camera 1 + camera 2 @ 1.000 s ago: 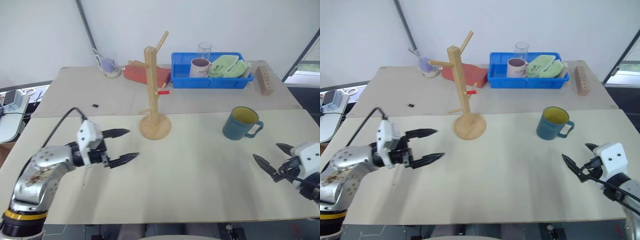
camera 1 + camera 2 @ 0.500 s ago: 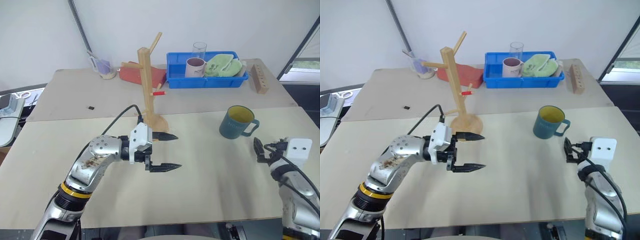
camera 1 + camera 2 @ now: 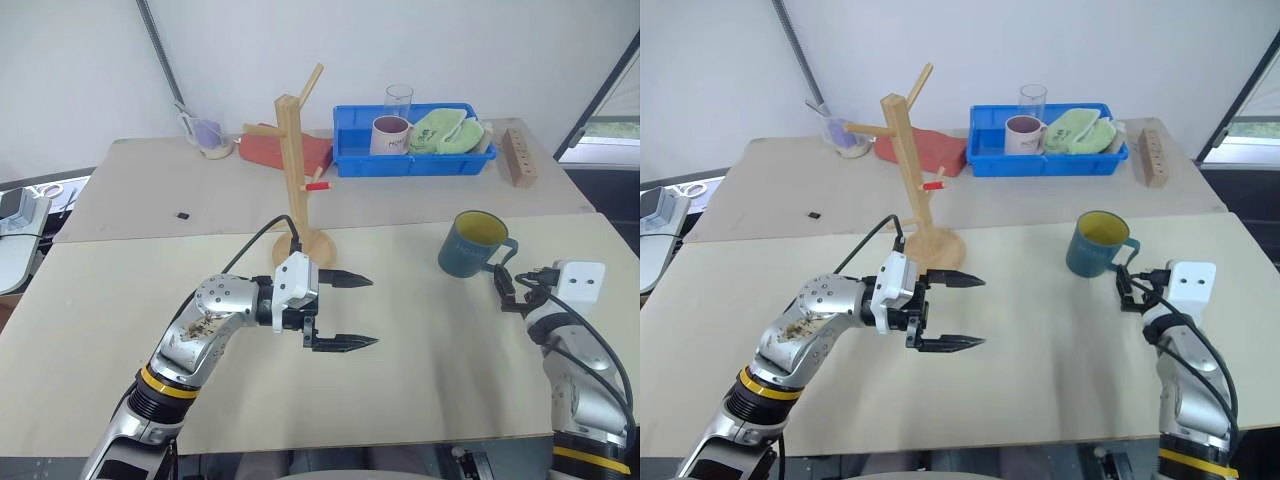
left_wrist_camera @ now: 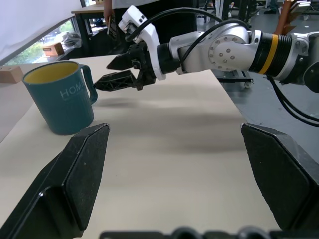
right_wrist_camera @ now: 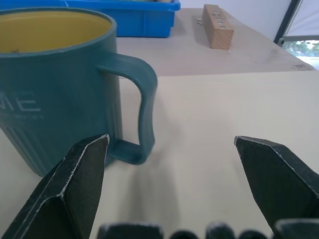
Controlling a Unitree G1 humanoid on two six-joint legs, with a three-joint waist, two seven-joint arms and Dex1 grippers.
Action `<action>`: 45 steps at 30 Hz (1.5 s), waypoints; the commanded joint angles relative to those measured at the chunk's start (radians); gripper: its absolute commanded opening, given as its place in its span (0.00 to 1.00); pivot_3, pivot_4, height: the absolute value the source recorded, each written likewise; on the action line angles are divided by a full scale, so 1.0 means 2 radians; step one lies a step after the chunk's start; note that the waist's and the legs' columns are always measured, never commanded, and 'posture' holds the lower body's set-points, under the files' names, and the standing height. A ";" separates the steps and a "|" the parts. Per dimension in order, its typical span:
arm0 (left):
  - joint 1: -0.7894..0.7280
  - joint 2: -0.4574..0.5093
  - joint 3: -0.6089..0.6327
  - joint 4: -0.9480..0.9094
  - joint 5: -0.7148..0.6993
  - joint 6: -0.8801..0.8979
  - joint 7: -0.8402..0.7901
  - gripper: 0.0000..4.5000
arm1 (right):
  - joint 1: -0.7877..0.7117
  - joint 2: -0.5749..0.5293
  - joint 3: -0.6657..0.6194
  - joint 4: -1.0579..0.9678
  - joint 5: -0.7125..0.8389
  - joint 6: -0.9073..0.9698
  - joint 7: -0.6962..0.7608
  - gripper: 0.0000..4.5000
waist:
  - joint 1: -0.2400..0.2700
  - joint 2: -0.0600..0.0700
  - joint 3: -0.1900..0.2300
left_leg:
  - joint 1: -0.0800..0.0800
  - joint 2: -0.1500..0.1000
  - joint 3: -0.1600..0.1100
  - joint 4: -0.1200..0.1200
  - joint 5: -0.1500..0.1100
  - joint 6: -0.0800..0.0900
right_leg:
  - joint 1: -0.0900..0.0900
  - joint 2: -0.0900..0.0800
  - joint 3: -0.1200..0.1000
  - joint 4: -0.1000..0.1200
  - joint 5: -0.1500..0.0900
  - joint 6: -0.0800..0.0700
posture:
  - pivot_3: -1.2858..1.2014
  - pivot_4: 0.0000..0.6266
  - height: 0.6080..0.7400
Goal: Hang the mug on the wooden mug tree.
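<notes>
The teal-blue mug (image 3: 472, 243) with its yellow-green inside stands upright at the right of the table, its loop handle (image 5: 138, 110) turned toward my right gripper. My right gripper (image 3: 512, 289) is open, level, just short of the handle and not touching it; the handle sits between its fingers (image 5: 75, 189) in the right wrist view. The wooden mug tree (image 3: 296, 165) stands mid-table on its round base, one peg red-tipped. My left gripper (image 3: 372, 312) is open and empty, pointing right just in front of that base. The left wrist view shows the mug (image 4: 62, 97) and my right gripper (image 4: 119, 75) beside it.
A blue tray (image 3: 415, 164) at the back holds a white mug (image 3: 387, 133), a clear glass (image 3: 398, 99) and a green cloth. A wooden block with holes (image 3: 517, 157) lies right of it. A red object (image 3: 290, 150) and a small cup (image 3: 208, 134) sit behind the tree.
My left gripper has swung right from the table's left side to in front of the tree base. My right gripper has moved forward up to the mug's handle. The camera has shifted too.
</notes>
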 commanded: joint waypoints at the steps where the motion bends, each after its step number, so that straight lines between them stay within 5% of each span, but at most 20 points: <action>1: -0.016 -0.001 0.008 -0.012 -0.009 0.005 0.002 1.00 | -0.017 -0.011 -0.003 0.007 -0.003 -0.017 -0.005 0.99 | 0.000 0.000 0.000 | 0.000 0.000 0.000 0.000 0.000 0.000 | 0.000 0.000 0.000 0.000 0.000 0.000 | 0.52 0.24 0.82; 14: -0.039 -0.009 0.011 -0.004 -0.009 0.021 0.013 1.00 | -0.069 -0.019 -0.001 0.097 -0.002 -0.047 -0.002 0.99 | -0.001 0.000 0.000 | 0.000 0.000 0.000 0.000 0.000 0.000 | 0.000 0.000 0.000 0.001 0.000 0.000 | 0.52 0.24 0.82; 28: -0.036 -0.001 0.025 0.001 -0.003 0.018 0.024 1.00 | -0.081 -0.033 0.029 0.098 -0.007 -0.060 0.029 0.00 | -0.001 0.000 0.000 | 0.000 0.000 0.000 0.000 0.000 0.000 | 0.001 0.001 0.000 0.002 0.000 0.000 | 0.52 0.24 0.82; 38: 0.057 0.045 0.126 -0.050 -0.071 0.037 0.034 1.00 | -0.110 -0.188 0.170 -0.069 -0.083 -0.062 0.185 0.00 | -0.004 0.001 0.000 | 0.001 0.001 -0.001 0.000 0.000 0.000 | -0.001 0.001 0.001 0.003 0.000 0.000 | 0.52 0.24 0.82; 45: 0.133 0.110 0.267 -0.081 -0.161 0.089 0.061 1.00 | -0.316 -0.227 0.293 -0.067 -0.107 -0.081 0.339 0.00 | -0.004 -0.001 0.003 | 0.002 0.001 -0.001 0.000 0.000 -0.001 | -0.001 0.000 0.000 0.003 -0.001 -0.001 | 0.52 0.24 0.82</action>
